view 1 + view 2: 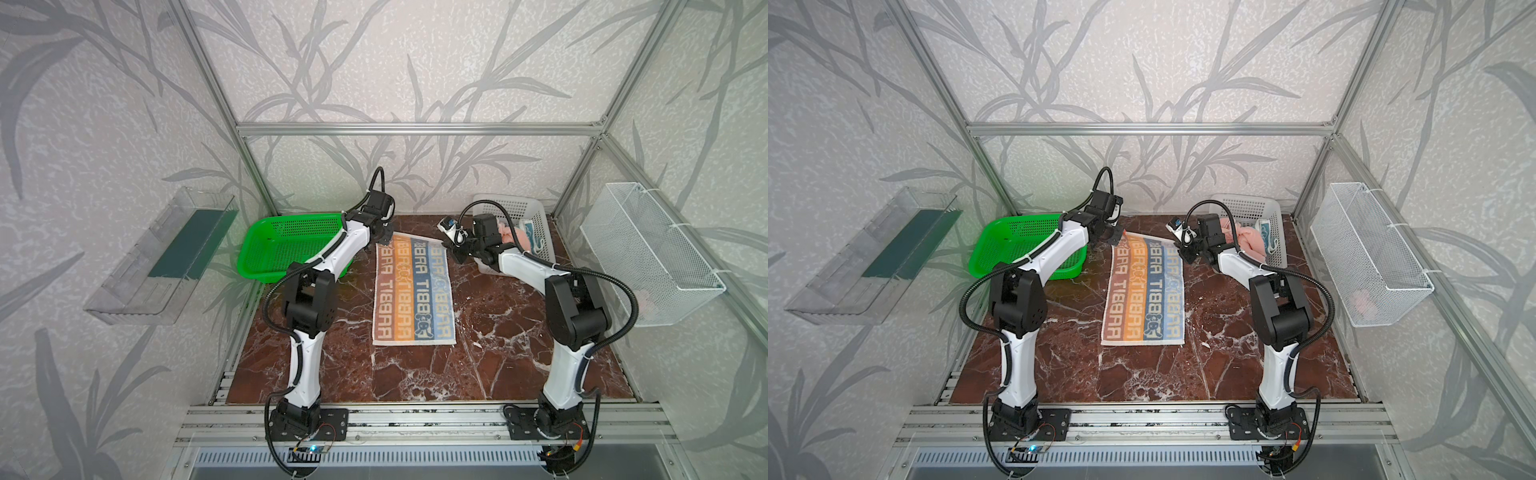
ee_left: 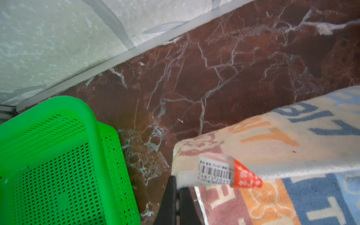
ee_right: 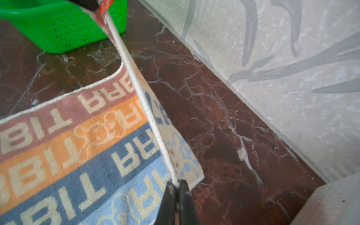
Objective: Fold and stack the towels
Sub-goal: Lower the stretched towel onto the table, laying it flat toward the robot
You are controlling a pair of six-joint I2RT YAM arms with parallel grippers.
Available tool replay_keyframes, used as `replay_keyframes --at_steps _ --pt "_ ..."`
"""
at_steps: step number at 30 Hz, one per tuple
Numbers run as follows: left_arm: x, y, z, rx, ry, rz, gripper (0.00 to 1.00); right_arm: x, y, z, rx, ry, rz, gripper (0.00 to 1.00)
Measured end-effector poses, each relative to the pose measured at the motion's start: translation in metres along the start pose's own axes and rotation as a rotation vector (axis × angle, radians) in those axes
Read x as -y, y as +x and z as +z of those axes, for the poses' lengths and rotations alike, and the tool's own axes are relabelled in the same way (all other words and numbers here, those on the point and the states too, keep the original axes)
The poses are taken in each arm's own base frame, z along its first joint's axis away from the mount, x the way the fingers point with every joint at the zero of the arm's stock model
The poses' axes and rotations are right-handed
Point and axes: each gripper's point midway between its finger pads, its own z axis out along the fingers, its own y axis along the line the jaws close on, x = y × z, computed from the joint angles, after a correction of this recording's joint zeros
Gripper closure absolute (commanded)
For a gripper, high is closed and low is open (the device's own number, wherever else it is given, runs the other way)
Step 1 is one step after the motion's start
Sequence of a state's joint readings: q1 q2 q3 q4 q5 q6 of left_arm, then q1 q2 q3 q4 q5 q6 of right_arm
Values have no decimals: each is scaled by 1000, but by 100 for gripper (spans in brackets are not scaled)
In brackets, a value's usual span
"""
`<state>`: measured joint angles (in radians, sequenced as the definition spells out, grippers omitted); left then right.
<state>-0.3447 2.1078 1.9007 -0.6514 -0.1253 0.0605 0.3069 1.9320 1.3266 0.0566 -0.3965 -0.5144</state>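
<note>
- The striped towel [image 1: 411,291] lies mid table [image 1: 498,353], its long axis running near-to-far.
- It has rose, orange and blue bands with cream letters.
- The left hand [image 2: 176,180] and right hand [image 3: 176,183] each pinch a far corner, and the far edge seems slightly raised.

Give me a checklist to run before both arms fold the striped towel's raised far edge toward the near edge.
1. Left jaws shut on the striped towel at its tagged far corner: ok.
2. Right jaws shut on the other far corner: ok.
3. Far hem lifted and taut between them: ok.
4. Near half flat on the table: ok.
5. Green basket apart from the towel: ok.
6. How much cloth the right jaws hold: cannot tell.
</note>
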Motion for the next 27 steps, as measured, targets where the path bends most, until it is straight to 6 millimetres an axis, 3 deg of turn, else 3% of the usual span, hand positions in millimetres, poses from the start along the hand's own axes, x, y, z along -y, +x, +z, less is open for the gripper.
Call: replay_keyframes --at_steps 4,14,21,27 --pt "9 19 -18 -37 30 12 100 -16 7 -13 -2 -32 -58 100" --pt "31 72 -62 -86 79 25 100 -41 2 -51 24 -70 -142 100" --pt "48 106 -74 -126 83 41 100 -76 13 -75 -29 -140 -152 100" --pt "58 131 -72 -174 72 54 100 -118 39 -88 -113 -219 -161 100"
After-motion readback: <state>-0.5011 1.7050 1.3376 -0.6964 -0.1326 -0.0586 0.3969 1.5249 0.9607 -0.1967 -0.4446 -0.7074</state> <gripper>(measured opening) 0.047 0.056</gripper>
